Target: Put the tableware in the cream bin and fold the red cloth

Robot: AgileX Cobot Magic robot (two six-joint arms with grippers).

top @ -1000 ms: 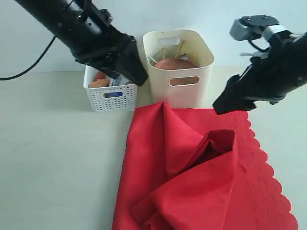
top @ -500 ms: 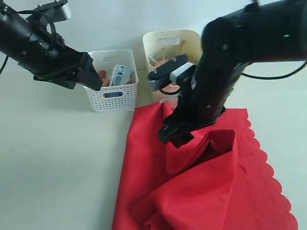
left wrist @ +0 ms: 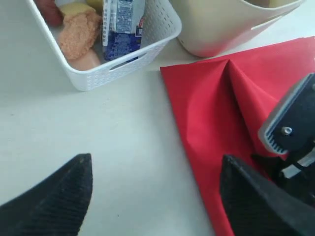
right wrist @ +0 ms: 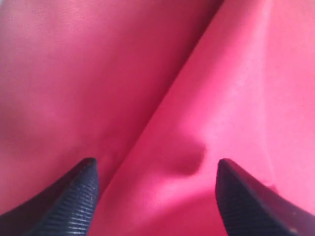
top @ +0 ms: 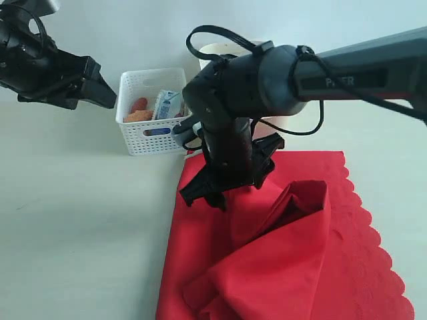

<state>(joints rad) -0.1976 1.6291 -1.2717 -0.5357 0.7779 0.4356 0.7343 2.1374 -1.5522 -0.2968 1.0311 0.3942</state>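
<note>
The red cloth point(top: 293, 253) lies rumpled on the table, with a raised fold in its middle; it also shows in the left wrist view point(left wrist: 211, 108). My right gripper point(top: 203, 199) reaches across to the cloth's far left part and stands open just above a crease point(right wrist: 187, 162), holding nothing. Most of the cream bin point(top: 215, 49) is hidden behind the right arm; its wall shows as a cream bin point(left wrist: 221, 24) in the left wrist view. My left gripper point(top: 100, 93) hovers open to the left of the white basket, over bare table point(left wrist: 128, 142). No tableware is visible.
A white lattice basket point(top: 157, 137) holding food and a blue-and-white milk carton point(left wrist: 120, 27) stands left of the cream bin. The right arm's wrist point(left wrist: 290, 123) shows at the edge of the left wrist view. The cloth's scalloped edge point(top: 377, 233) runs along the right.
The right arm swung from the far right across to the cloth's left part and came down onto it. The left arm pulled back leftwards, away from the basket and bin.
</note>
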